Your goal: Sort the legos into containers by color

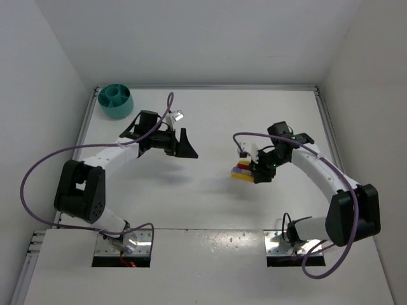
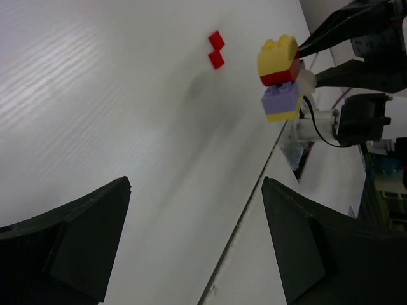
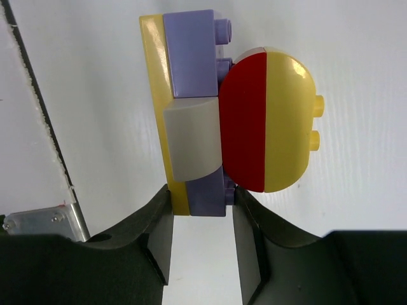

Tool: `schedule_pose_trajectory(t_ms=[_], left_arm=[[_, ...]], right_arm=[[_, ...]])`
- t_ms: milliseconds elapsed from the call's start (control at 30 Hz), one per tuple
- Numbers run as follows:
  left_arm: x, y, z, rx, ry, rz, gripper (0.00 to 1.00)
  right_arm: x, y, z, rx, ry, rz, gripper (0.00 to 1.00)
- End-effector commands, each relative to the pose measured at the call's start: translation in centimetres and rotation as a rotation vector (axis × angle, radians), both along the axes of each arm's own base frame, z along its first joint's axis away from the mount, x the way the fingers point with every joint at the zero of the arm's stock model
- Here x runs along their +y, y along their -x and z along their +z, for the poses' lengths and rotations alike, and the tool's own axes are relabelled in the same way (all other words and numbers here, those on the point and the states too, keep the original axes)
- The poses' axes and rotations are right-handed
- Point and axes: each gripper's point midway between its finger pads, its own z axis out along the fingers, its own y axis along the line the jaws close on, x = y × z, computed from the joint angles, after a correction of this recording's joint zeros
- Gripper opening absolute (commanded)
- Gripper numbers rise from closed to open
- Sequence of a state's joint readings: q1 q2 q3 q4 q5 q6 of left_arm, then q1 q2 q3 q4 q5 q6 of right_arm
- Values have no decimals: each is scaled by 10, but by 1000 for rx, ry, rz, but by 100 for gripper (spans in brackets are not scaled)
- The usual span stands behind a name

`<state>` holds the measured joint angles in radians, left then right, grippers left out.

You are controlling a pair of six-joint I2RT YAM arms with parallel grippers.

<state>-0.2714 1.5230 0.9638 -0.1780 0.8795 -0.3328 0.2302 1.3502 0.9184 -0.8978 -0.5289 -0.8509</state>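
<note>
The legos are pressed together in one stack point(image 1: 241, 171): a yellow plate, a purple brick point(image 3: 189, 54), a grey curved piece, and a red and yellow dome point(image 3: 267, 121). My right gripper point(image 3: 202, 198) is shut on the stack's lower end, holding it above the table right of centre. The stack point(image 2: 280, 76) also shows in the left wrist view, with two tiny red pieces point(image 2: 216, 49) lying on the table beside it. My left gripper point(image 1: 185, 145) hovers open and empty left of centre. The teal bowl point(image 1: 118, 110) with its containers stands at the far left corner.
A raised rail runs along the table's far and side edges point(image 1: 321, 108). The seam of the near mounting plate point(image 2: 245, 216) runs across the table's near end by the arm bases. Purple cables loop beside both arms.
</note>
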Motion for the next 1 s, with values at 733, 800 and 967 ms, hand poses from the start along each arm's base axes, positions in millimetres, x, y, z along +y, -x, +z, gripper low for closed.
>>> schedule_pose_trajectory(t_ms=[733,800,967], left_arm=[[-90,58,3,97,104,-263,86],[-92,61,0,108,99,-273,85],[-95,62,-8,111,85,-277,80]], right_arm=[[110,-15,30,-321,74,348,2],[112,-16,30,-327,83,354,2],[114,-14,30,-331,94,357,2]])
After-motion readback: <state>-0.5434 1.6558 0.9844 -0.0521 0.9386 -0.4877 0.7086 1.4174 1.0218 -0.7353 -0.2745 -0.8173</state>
